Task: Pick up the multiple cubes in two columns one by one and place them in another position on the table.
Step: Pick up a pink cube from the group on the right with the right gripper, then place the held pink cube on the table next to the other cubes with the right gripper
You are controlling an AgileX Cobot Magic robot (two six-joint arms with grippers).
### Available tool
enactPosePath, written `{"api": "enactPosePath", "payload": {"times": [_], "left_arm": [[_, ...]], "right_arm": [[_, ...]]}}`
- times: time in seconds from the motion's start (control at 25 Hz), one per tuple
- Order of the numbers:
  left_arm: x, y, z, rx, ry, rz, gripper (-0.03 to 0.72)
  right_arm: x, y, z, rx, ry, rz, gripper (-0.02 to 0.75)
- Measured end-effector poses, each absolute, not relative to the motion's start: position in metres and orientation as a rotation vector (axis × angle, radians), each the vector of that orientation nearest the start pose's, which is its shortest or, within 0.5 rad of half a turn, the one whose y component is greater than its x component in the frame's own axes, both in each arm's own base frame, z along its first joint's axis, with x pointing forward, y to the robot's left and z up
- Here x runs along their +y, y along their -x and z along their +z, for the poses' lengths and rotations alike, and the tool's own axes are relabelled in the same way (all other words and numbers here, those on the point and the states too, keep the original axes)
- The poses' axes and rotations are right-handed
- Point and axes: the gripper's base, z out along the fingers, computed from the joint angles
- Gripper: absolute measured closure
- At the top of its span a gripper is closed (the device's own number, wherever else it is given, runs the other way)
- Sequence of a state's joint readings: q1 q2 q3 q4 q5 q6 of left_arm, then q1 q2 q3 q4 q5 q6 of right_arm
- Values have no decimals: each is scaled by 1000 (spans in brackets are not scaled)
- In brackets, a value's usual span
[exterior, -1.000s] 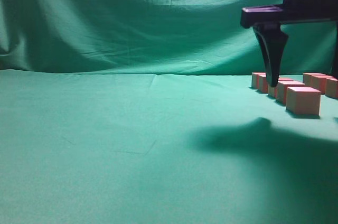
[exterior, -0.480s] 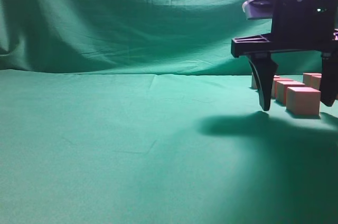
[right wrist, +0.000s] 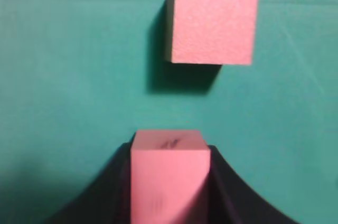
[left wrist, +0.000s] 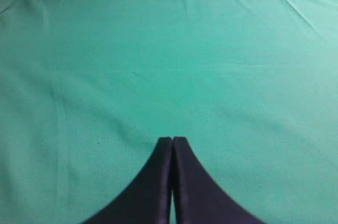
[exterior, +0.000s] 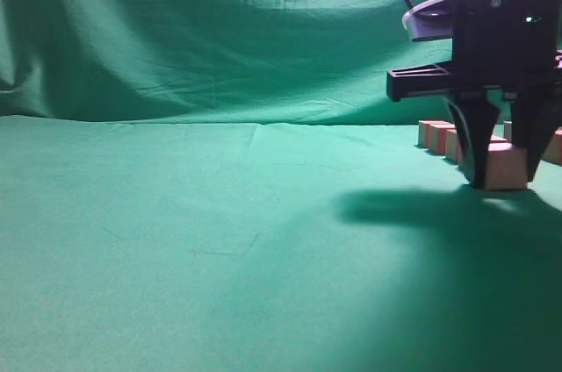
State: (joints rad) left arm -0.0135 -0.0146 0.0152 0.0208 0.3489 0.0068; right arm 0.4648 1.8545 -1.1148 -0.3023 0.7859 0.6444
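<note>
The right hand (exterior: 502,181) is down at the front of the near row of cubes (exterior: 436,134). Its two dark fingers (right wrist: 108,189) sit on each side of the front cube (right wrist: 169,174) and press against it. So the hand is holding that cube, which seems to rest on the green desk (exterior: 219,240). This looks like the grab step of the task.

Next, the hand needs to lift the cube straight up so it does not bump the others. Then it must carry it to a bare spot on the desk and let go.

The outside view shows the rows running back along the right edge, with lots of free cloth to the left. The right wrist view shows the grip up close and one more cube (right wrist: 214,19) lying just ahead, apart from the held one. The left wrist view shows only cloth and the left hand (left wrist: 172,145), pinched closed with nothing in it.
</note>
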Motion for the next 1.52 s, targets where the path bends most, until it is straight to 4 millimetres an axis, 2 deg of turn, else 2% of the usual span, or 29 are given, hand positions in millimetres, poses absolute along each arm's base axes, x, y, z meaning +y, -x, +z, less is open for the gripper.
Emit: {"api": "enactPosePath", "payload": {"times": [0.08,0.28,0.36,0.52,0.68,0.76,0.92,1.12,1.36,1.52], "left_arm": [[0,-53,177,1833,-32,16,688],[0,-53,177,1833,-32,16,688],[0,-53,177,1833,-32,16,688],[0,-53,177,1833,-32,16,688],[0,-53,177,1833,-32,16,688],[0,-53,177,1833,-32,16,688],[0,-53,177,1833,-32,16,688],[0,-53,177,1833,-32,16,688],[0,-53,177,1833,-32,16,688],[0,-53,177,1833,-32,16,688]], "right_arm": [[141,-316,171,2933,102,-197,486],[185,-313,211,2904,719,-95,486],[202,-314,228,2823,874,-47,486],[214,-321,250,2681,1028,-21,486],[216,-323,255,2595,1180,-41,486],[217,-325,250,2587,1218,-49,486],[221,-331,227,2594,1333,-76,486],[231,-346,208,2602,1371,-87,486],[244,-370,194,2633,1289,-82,486],[236,-384,183,2705,1185,-84,486]]}}
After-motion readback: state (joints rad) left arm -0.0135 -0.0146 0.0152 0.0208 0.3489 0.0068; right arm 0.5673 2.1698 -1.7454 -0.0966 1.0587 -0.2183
